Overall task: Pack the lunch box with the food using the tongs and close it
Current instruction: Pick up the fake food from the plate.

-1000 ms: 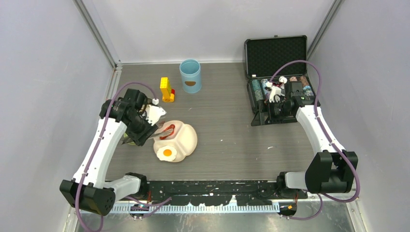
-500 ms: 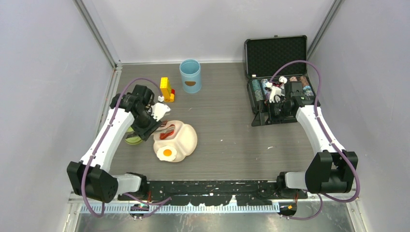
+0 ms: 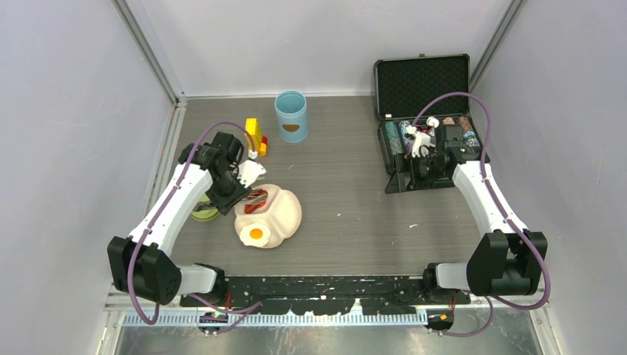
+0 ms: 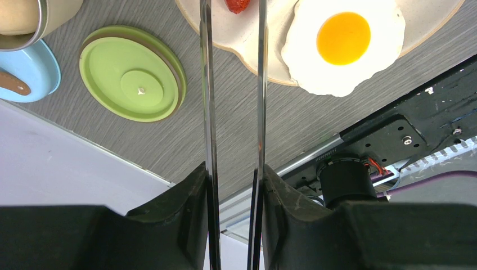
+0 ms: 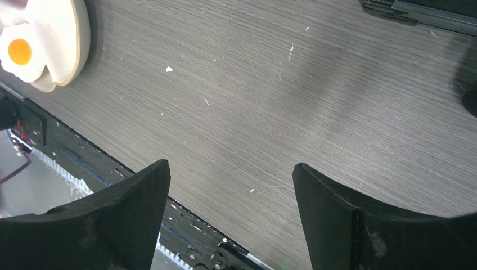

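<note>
My left gripper [image 4: 233, 175] is shut on the silver tongs [image 4: 205, 84], one arm against each finger. The two arms run up over the cream plate [image 4: 281, 62], with a red sausage [image 4: 237, 4] between them at the frame's top edge; the tips are cut off. A fried egg [image 4: 343, 42] lies on the plate to the right. From above, my left gripper [image 3: 248, 175] hangs between the green lid and the plate. The light-blue canister [image 3: 290, 115] stands open at the back. My right gripper [image 5: 230, 174] is open and holds nothing, near the black case [image 3: 425, 111].
Left of the plate lie a green lid [image 4: 132, 73], a blue lid with a brown handle [image 4: 22, 79] and a steel bowl holding a beige bun [image 4: 34, 14]. A yellow block [image 3: 253, 137] stands beside the canister. Grey walls close in both sides.
My left arm swung back and to the right, uncovering the green lid in the top view. The right arm has not moved.
</note>
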`<state>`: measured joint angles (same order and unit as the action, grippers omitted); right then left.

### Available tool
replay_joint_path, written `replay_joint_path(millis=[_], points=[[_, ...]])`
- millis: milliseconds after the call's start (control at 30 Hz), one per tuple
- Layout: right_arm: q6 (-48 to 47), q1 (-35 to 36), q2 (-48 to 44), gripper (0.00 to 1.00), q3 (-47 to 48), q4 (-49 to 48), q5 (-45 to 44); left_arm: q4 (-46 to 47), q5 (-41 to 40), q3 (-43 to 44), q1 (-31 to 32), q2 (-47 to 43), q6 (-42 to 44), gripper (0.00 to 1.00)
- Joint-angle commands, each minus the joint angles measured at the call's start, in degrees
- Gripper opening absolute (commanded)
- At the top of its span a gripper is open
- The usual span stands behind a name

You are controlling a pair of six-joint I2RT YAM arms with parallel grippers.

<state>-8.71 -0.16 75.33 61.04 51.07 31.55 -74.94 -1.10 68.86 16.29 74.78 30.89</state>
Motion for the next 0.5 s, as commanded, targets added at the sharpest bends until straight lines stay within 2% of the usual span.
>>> replay_joint_path(millis=[0,333,467], points=[[-0.8,0.2,-1.0,0.85,0.4,-0.4,-0.3,1.0,0.7,0.4,0.5,0.2,-0.1,0.35],[-0.7,0.2,-1.0,0.85,0.4,-0.6,-0.3,1.9,0.8,-0.2,1.4,1.8,-1.1,0.38],[-0.8,0.2,-0.8,0.84,0.4,-0.6,-0.4,1.5,0.8,0.4,1.5,1.9,-1.1,0.34]])
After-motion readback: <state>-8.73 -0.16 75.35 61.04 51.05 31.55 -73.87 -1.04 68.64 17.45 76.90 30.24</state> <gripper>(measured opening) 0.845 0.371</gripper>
